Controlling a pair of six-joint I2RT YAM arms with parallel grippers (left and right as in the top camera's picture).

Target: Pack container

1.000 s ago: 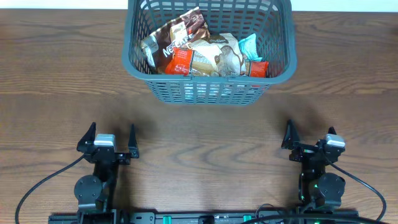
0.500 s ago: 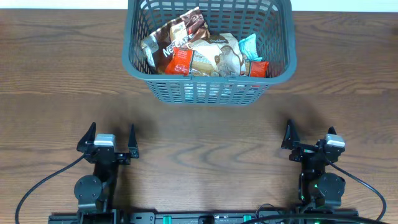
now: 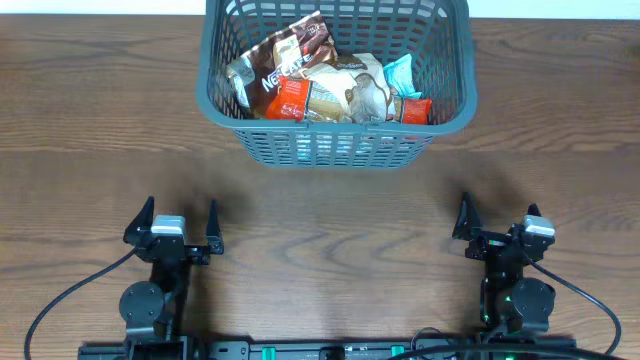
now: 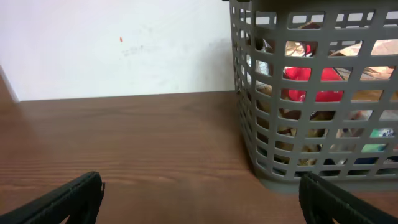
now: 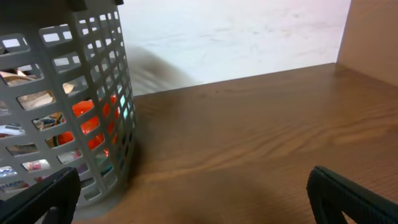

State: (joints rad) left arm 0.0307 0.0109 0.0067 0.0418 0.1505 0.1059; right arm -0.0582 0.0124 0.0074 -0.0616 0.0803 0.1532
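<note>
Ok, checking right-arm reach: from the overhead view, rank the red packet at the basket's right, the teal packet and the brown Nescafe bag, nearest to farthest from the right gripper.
From the right gripper:
1. Red packet, in the basket at its near right corner.
2. Teal packet, just behind it.
3. Brown Nescafe bag, far left of the pile.

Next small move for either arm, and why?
Probably none: I'd end the episode here. The food packets all lie inside the container, and no loose packet shows on the table in any view. The left gripper and right gripper are both open, hold nothing, and sit at the near edge, apart from the container.
</note>
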